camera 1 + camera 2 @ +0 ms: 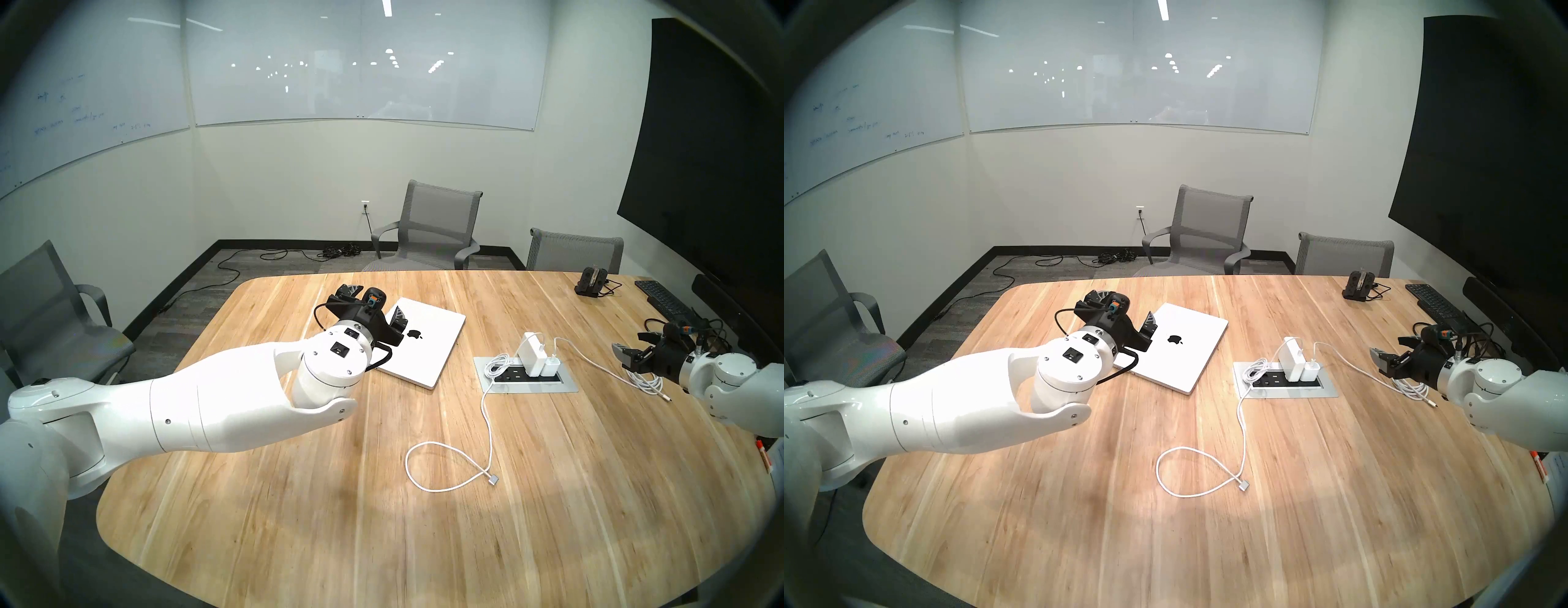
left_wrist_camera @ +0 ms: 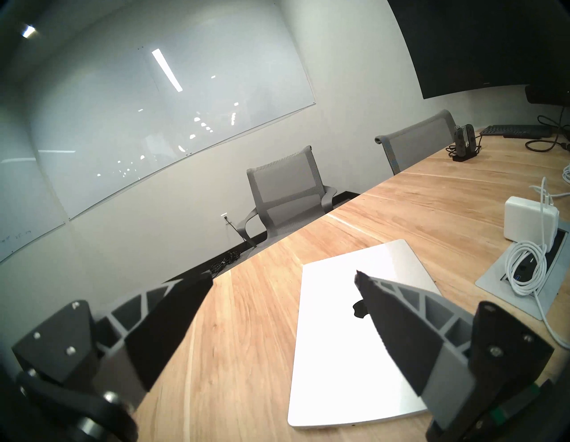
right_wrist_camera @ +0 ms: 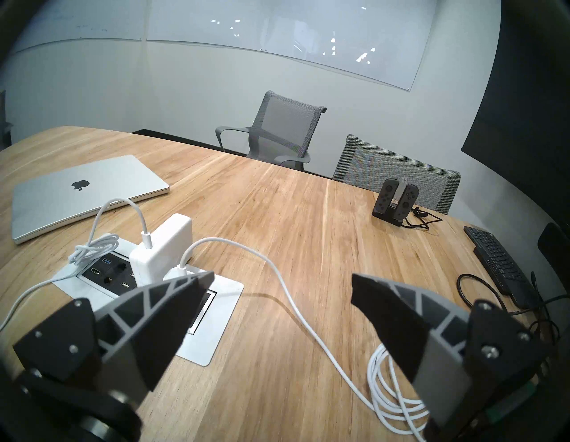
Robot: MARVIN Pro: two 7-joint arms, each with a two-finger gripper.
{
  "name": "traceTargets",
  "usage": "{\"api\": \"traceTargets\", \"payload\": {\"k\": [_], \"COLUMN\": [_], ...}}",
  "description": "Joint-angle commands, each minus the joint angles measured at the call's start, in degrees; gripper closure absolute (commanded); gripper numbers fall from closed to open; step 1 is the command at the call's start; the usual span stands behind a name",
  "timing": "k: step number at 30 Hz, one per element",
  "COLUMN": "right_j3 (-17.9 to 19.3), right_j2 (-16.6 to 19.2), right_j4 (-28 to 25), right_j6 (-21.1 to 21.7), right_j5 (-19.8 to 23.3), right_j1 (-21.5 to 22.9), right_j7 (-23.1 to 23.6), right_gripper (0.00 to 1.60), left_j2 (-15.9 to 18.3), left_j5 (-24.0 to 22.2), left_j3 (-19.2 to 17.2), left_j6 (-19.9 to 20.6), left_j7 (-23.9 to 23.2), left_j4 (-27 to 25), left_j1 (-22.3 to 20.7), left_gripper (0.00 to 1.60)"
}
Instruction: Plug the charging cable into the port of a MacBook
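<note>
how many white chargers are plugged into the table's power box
2. The larger power brick stands at the box's middle, with the charging cable running toward the near table edge. The smaller charger sits against its right side. The brick may hide another behind it.

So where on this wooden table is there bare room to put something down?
The near stretch of the wooden table, in front of the looped white charging cable, is bare. So is the far middle beyond the silver laptop. It is crowded around the grey socket panel and the black keyboard.
</note>
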Motion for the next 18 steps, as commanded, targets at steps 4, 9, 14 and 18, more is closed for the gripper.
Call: {"api": "traceTargets", "payload": {"k": [4,9,14,18], "right_j3": [0.5,0.5,0.5,0.5], "right_j2": [-0.2,-0.2,-0.2,-0.2], "right_j4": [-0.1,-0.1,-0.1,-0.1], "right_j6": [-0.2,-0.2,-0.2,-0.2], "right_j5": [-0.1,-0.1,-0.1,-0.1], "right_j1": [0.6,0.6,0.6,0.6], "right_j7": [0.1,0.1,0.2,0.2], "right_gripper": [0.00,0.00,0.00,0.00], "left_j2": [7.3,9.2,10.5,12.3], "left_j5": [0.7,1.5,2.5,3.2], "left_j3": [-0.8,-0.8,-0.7,-0.3], "left_j6": [-4.1,-6.0,-8.0,-9.0], "left_j7": [-6.4,-10.9,-14.8,-16.9], "left_j4": [0.2,0.7,1.0,-1.0], "left_j1": [-0.9,-1.5,-1.6,-1.1], "left_gripper": [0.00,0.00,0.00,0.00]}}
